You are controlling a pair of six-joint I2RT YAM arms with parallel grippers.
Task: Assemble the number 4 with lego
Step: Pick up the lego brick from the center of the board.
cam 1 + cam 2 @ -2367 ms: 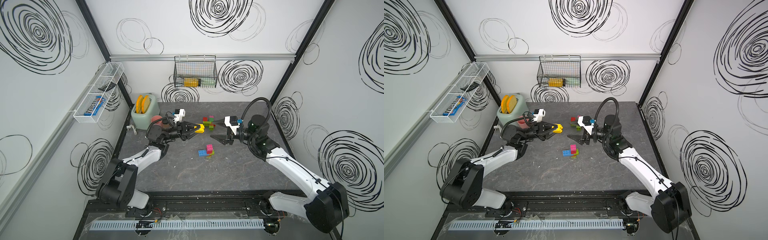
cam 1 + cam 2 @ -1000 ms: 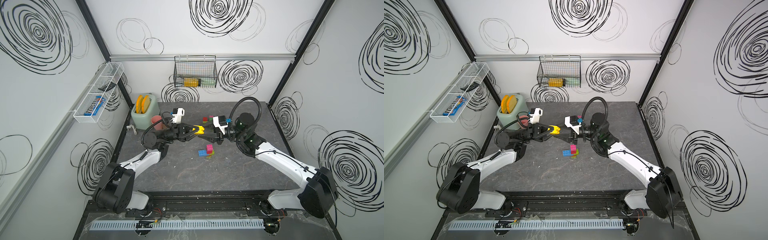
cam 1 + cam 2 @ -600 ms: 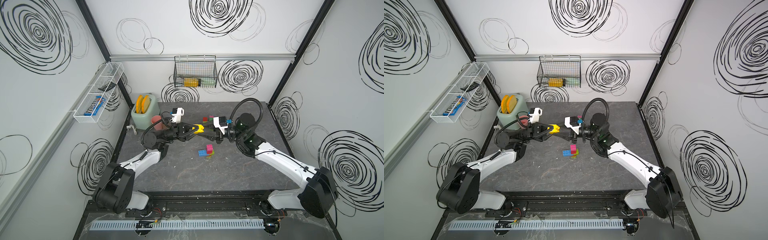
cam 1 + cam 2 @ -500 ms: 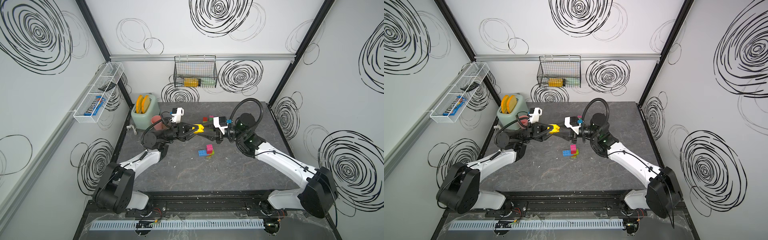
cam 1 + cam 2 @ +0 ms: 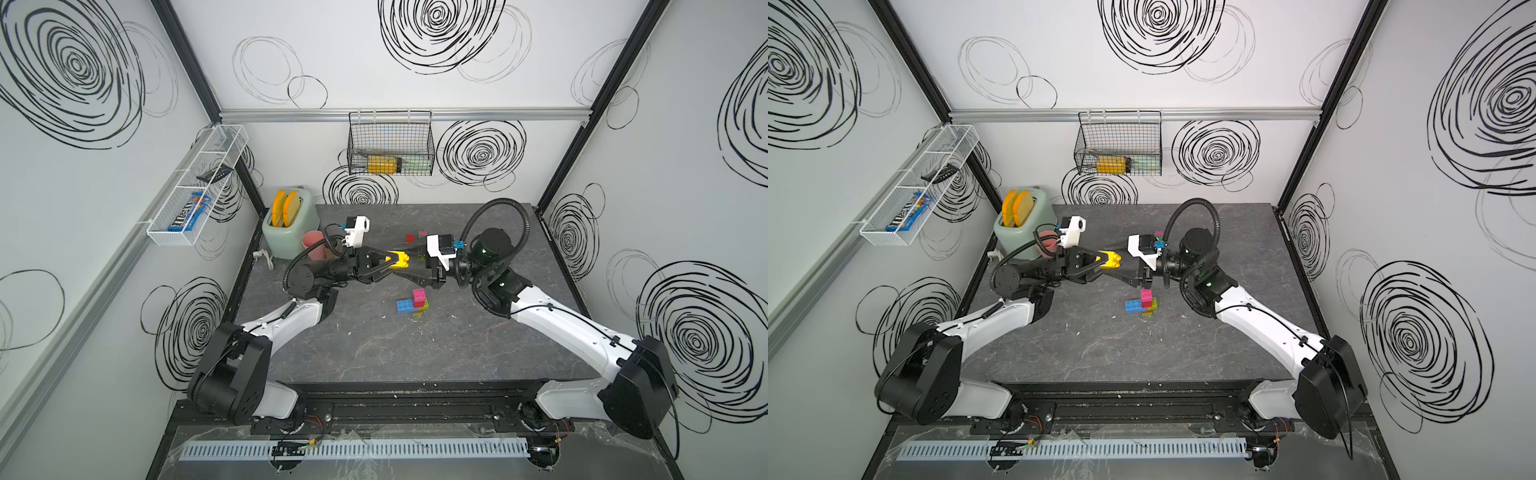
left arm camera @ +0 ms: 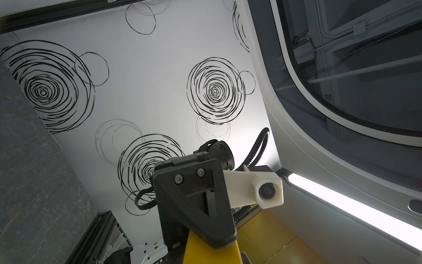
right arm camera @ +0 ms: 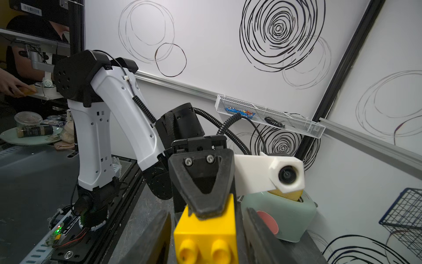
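Handover in mid-air looked to be the step in hand. In both top views the left gripper (image 5: 387, 262) was clamped on the yellow brick (image 5: 401, 259), which hung above the middle of the table (image 5: 374, 353). The right gripper (image 5: 400, 263) faced it nose to nose with its fingers apart, one on each side of the brick. The part-built piece (image 5: 413, 301) (pink, blue and lime bricks joined) lay on the table just nearer the robot's base. A few loose bricks (image 5: 411, 237) sat behind the grippers.

In the left wrist view one black finger (image 6: 196, 201) of the right gripper overlapped the yellow brick (image 6: 212, 251) at the frame's edge. Whether it touched could not be told from there.

The right wrist view settled more. The yellow brick (image 7: 205, 230) showed its studs to the camera and sat between that gripper's own fingers (image 7: 157, 242), with a thin gap on either side. The tip of a left gripper finger (image 7: 203, 189) pressed on the brick's face.

To do this well, the right gripper probably needed to close squarely on the two plain side faces. It should be centred there, clear of the studs and of the other gripper's fingers. The left gripper should let go only once that hold was firm, then draw straight back. An off-centre pinch would likely twist the brick. A release made too soon would drop it onto the part-built piece below.
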